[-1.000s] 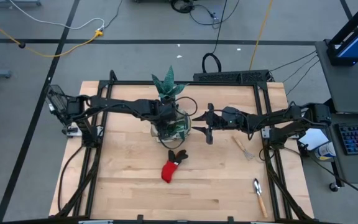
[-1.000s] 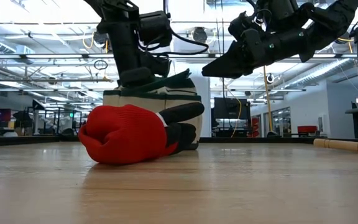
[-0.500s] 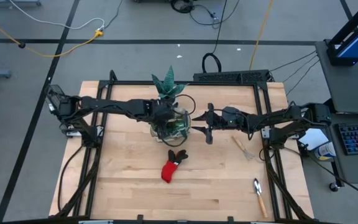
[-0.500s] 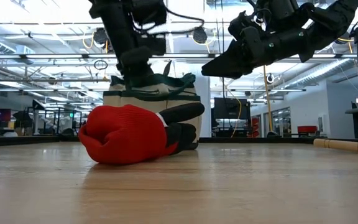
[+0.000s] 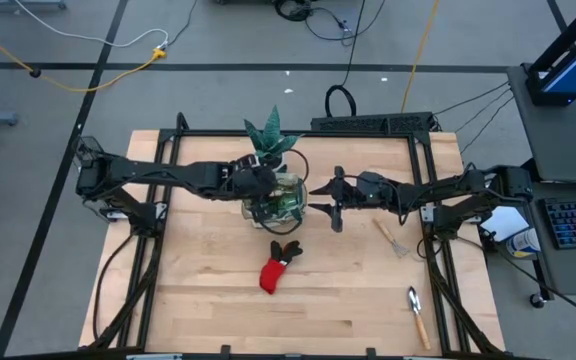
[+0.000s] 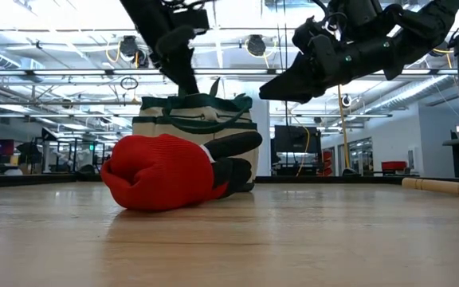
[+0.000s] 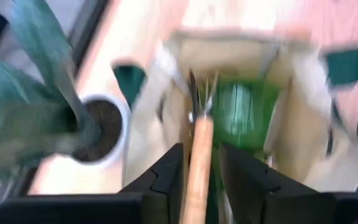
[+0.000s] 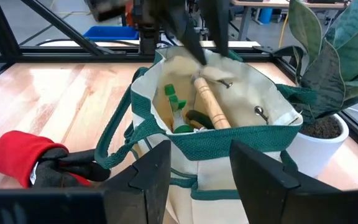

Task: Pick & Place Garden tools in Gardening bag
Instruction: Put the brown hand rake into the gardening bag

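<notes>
The beige gardening bag (image 5: 276, 202) with green trim stands upright at mid-table. Inside it lie a wooden-handled tool (image 8: 211, 106) and a green spray bottle (image 8: 176, 109). My left gripper (image 5: 260, 182) hovers open just above the bag's mouth; the tool's handle (image 7: 197, 155) shows below the gap between its fingers, untouched. My right gripper (image 5: 333, 200) hangs open and empty in the air to the right of the bag. The red-and-black glove (image 5: 276, 268) lies on the table in front of the bag. A fork (image 5: 392, 238) and a trowel (image 5: 418, 315) lie on the right.
A green spiky plant in a white pot (image 5: 271, 140) stands right behind the bag, close to my left gripper. The black frame rails run along the table's left and right sides. Bare wood lies in front of the glove.
My left gripper has risen out of the bag and drawn slightly toward the table's left edge, leaving the wooden-handled tool inside. The bag's green loop handles have sprung up where the arm had pressed them down. My right arm has kept still.
</notes>
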